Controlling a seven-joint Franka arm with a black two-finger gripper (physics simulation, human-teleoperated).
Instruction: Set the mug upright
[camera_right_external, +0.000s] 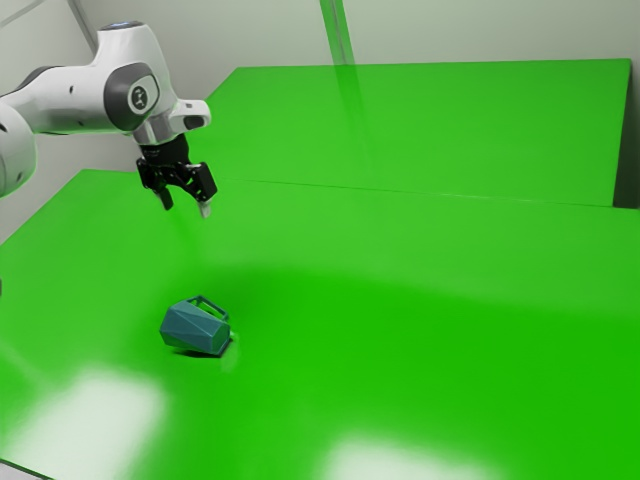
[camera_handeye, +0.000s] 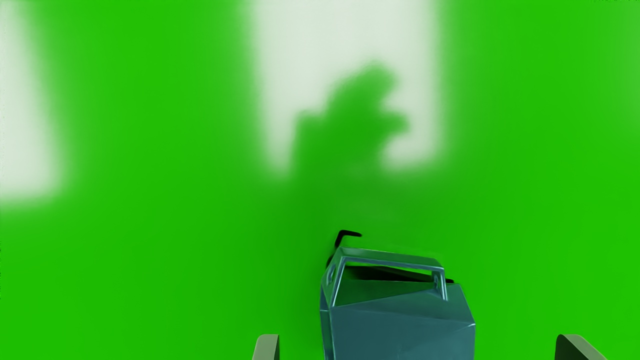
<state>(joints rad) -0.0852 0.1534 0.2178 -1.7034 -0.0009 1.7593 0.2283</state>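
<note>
My gripper (camera_right_external: 187, 208) hangs well above the green table in the exterior view, held higher than the mug and toward the table's far side. The blue-teal faceted mug (camera_right_external: 194, 329) lies on its side on the table, its handle up on the far side. In the wrist view the mug (camera_handeye: 402, 325) appears between the widely parted fingertips of my gripper (camera_handeye: 417, 347), which is open and touches nothing. The mug's lower part is cut off by that view's bottom edge.
The green table (camera_right_external: 400, 330) is glossy, with pale reflections near its front edge. Behind it stands a raised green panel (camera_right_external: 430, 130) against a pale wall. A dark gap lies beside the panel at the exterior view's right.
</note>
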